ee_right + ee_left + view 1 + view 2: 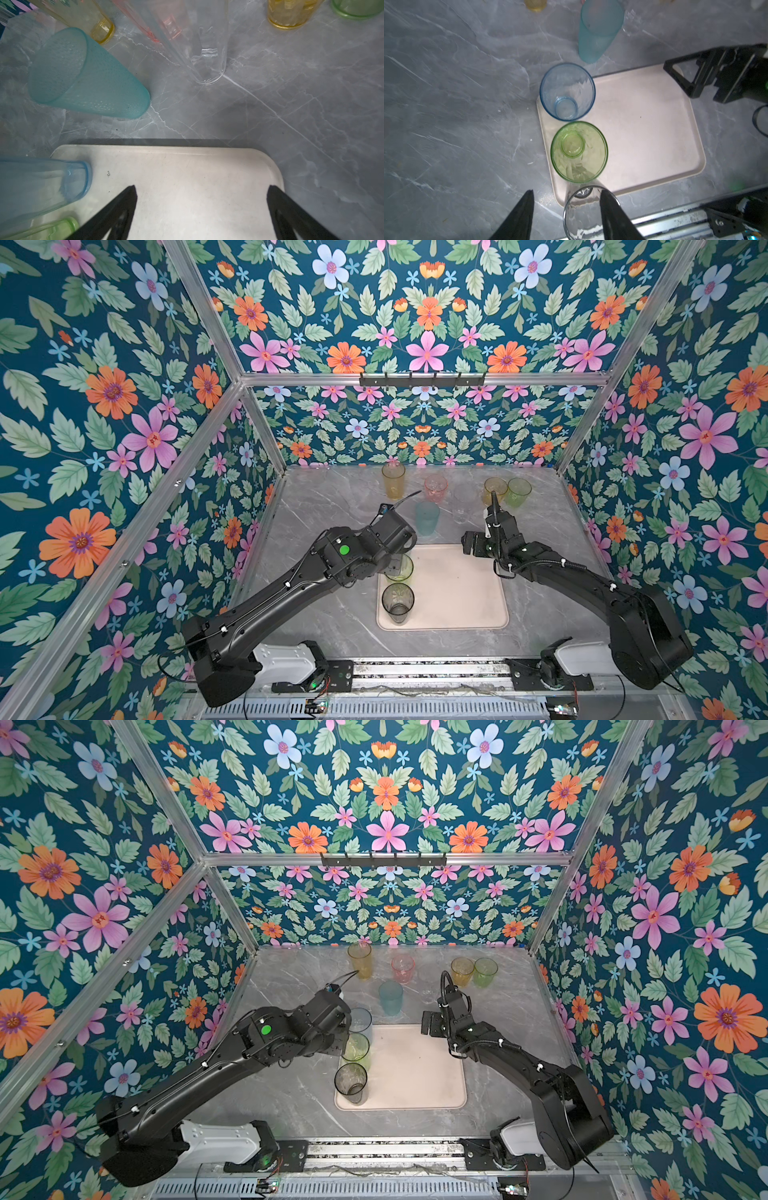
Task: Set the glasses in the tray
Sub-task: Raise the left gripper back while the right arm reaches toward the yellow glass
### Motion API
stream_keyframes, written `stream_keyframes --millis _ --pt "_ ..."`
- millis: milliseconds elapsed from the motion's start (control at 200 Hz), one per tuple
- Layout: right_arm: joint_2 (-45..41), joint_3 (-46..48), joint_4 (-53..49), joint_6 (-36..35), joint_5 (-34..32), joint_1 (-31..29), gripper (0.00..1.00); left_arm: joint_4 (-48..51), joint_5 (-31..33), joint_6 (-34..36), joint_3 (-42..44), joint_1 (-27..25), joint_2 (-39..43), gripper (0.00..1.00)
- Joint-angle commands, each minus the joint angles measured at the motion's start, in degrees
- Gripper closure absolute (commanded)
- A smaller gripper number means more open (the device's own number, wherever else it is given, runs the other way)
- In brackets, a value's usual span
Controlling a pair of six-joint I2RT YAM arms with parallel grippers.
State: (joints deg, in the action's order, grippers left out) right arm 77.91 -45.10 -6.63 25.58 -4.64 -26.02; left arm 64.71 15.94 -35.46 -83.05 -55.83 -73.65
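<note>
On the tray [465, 593], three glasses [397, 601] — six beyond it — left pincer [566, 192] and right pincer [201, 187] spread.

Left arm [274, 601] reaches forward and inward across the middle, its wrist [386, 537] tipped down. I see the left claw [567, 192] in the wrist view: jaws parted, gripping nothing. Right arm [573, 572] comes in from the right, forearm low. Right claw [202, 187] is spread wide, empty, aimed down and forward.
</note>
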Motion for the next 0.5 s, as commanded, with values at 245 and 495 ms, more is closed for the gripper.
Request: stream_keyframes --millis 245,495 --pt "-0.5 -10.6 -5.7 0.9 1.7 0.0 0.04 -10.5 -1.8 8.9 -0.7 11.3 -1.3 0.43" --pt "7.3 -24.2 -9.5 0.1 3.3 -1.1 0.05 -13.4 -2.4 7.4 6.5 16.4 1.4 0.43"
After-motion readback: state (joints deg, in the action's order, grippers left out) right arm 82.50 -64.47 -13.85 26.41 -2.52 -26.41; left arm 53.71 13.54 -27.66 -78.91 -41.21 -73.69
